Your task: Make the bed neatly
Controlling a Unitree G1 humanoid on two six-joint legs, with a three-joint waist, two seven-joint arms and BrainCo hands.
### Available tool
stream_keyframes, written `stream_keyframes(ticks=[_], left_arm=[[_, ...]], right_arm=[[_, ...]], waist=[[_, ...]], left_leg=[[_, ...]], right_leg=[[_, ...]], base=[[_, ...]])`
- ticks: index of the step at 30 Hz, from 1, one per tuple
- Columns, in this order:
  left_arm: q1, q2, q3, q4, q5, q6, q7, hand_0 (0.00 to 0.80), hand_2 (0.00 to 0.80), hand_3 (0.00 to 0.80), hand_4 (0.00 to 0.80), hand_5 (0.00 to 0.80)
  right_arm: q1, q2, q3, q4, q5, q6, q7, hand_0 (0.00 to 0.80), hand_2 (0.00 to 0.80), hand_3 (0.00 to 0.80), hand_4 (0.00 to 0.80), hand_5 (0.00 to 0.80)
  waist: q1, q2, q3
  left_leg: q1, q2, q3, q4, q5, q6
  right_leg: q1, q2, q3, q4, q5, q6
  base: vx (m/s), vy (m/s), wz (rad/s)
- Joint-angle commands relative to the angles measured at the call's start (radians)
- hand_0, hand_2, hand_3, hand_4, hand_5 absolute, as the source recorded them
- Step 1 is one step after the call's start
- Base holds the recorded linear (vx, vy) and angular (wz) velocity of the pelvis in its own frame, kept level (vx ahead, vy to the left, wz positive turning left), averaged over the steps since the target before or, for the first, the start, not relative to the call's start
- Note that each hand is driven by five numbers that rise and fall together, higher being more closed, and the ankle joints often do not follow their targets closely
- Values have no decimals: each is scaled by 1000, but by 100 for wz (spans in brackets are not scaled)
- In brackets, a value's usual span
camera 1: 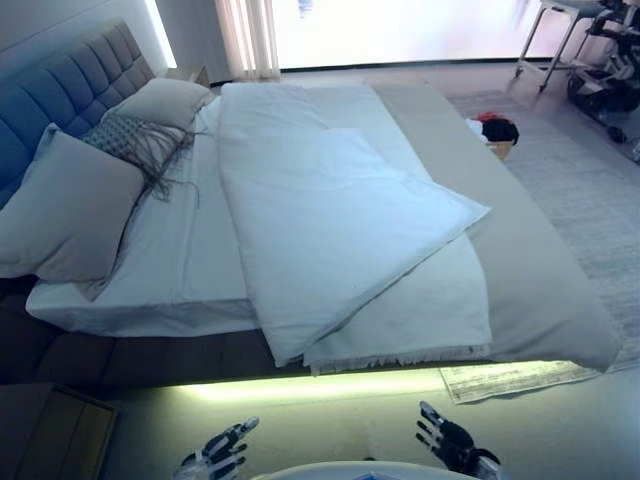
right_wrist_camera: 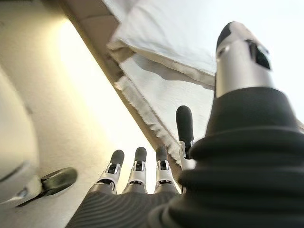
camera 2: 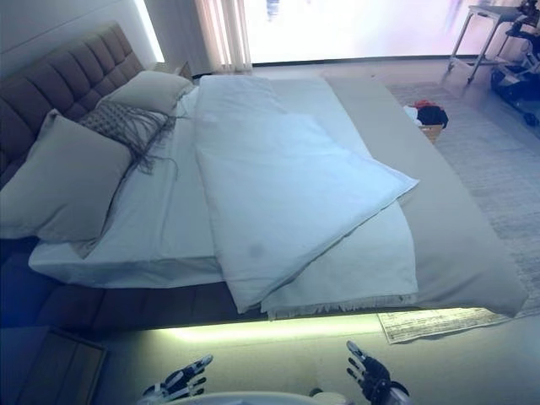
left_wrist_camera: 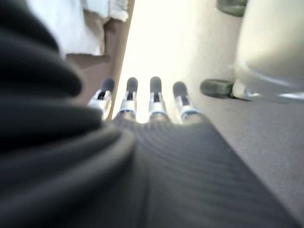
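Observation:
A wide bed (camera 1: 545, 290) stands before me, its headboard to my left. A white duvet (camera 1: 320, 215) lies folded back on itself across the middle, one corner pointing right over a fringed white blanket (camera 1: 420, 320). A beige cover (camera 1: 540, 270) spans the foot end. Two beige pillows (camera 1: 70, 210) and a grey tasselled cushion (camera 1: 135, 140) rest by the headboard. My left hand (camera 1: 215, 455) and right hand (camera 1: 450, 443) hang low at the near bedside, both open, holding nothing and well short of the bedding. My right hand's fingers (right_wrist_camera: 137, 166) point at the blanket's fringe (right_wrist_camera: 142, 111).
A basket with red and dark clothes (camera 1: 495, 132) sits on the grey rug (camera 1: 590, 190) past the bed's foot side. A wooden bedside table (camera 1: 50, 430) is at my lower left. A metal stand (camera 1: 560, 30) and equipment are at the far right. A light strip glows under the bed frame.

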Motion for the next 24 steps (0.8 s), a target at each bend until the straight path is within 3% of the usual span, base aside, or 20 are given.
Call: stream_keyframes(ticks=[1, 3, 5, 7, 10, 13, 14, 16, 20, 24], left_arm=[[-78, 0, 41, 18, -86, -3, -49, 0, 0, 0, 0, 0], [-71, -13, 63, 16, -133, -15, -62, 0, 0, 0, 0, 0], [-58, -28, 92, 17, -143, -18, -76, 0, 0, 0, 0, 0], [-49, -41, 102, 24, -136, -11, -81, 0, 0, 0, 0, 0], [-24, -65, 94, 48, -129, -13, -78, 0, 0, 0, 0, 0], [2, -73, 84, 68, -115, -14, -48, 0, 0, 0, 0, 0], [10, -74, 88, 75, -107, -16, -39, 0, 0, 0, 0, 0], [22, -74, 100, 83, -104, -19, -26, 0, 0, 0, 0, 0], [5, -56, 109, 87, -104, -12, -26, 0, 0, 0, 0, 0], [-23, -38, 94, 87, -59, -1, -27, 0, 0, 0, 0, 0]], right_arm=[[-109, 11, -21, 15, 31, -26, 36, 0, 0, 0, 0, 0], [-118, 9, -16, 16, 15, -23, 40, 0, 0, 0, 0, 0], [-120, 11, -15, 17, -14, -18, 25, 0, 0, 0, 0, 0], [-121, 23, -12, 22, -19, -16, 5, 0, 0, 0, 0, 0], [-122, 36, -19, 43, -22, -17, -9, 0, 0, 0, 0, 0], [-101, 38, -27, 60, -22, -24, 6, 0, 0, 0, 0, 0], [-93, 39, -31, 66, -29, -27, 17, 0, 0, 0, 0, 0], [-80, 46, -40, 77, -45, -41, 25, 0, 0, 0, 0, 0], [-70, 59, -48, 81, -43, -53, 26, 0, 0, 0, 0, 0], [-77, 69, -51, 74, -20, -55, -13, 0, 0, 0, 0, 0]], waist=[[16, -67, 45], [28, -86, 77], [42, -82, 106], [58, -68, 119], [84, -34, 120], [110, -27, 110], [117, -27, 104], [114, -31, 92], [105, -40, 70], [111, -44, 52]], left_leg=[[-103, -94, 13, 252, -73, 73], [-212, -83, 8, 467, -38, 58], [-320, -58, 5, 592, 49, 37], [-336, -57, 0, 509, 89, 26], [-332, -33, 1, 233, 176, 1], [-343, -24, -24, 39, 244, -22], [-344, -28, -36, 13, 246, -23], [-331, -32, -18, 34, 212, -8], [-325, -42, 14, 122, 130, 27], [-362, -69, 13, 206, 89, 64]], right_leg=[[-6, -17, -23, 125, -73, -17], [-7, -25, -17, 144, -77, -47], [7, -11, 0, 160, -82, -66], [33, 6, 20, 161, -93, -59], [94, 40, 42, 145, -124, -48], [177, 49, 89, 125, -163, -39], [203, 46, 106, 122, -180, -36], [229, 24, 113, 117, -199, -23], [227, -50, 64, 154, -211, 15], [221, -79, 44, 240, -216, 26]], base=[[-7, -123, 2], [-1, -121, -1], [75, -79, -20], [210, 21, -18], [361, 96, -17], [430, 95, -18], [389, 125, -45], [346, 166, -39], [325, 202, -17], [298, 180, -5]])
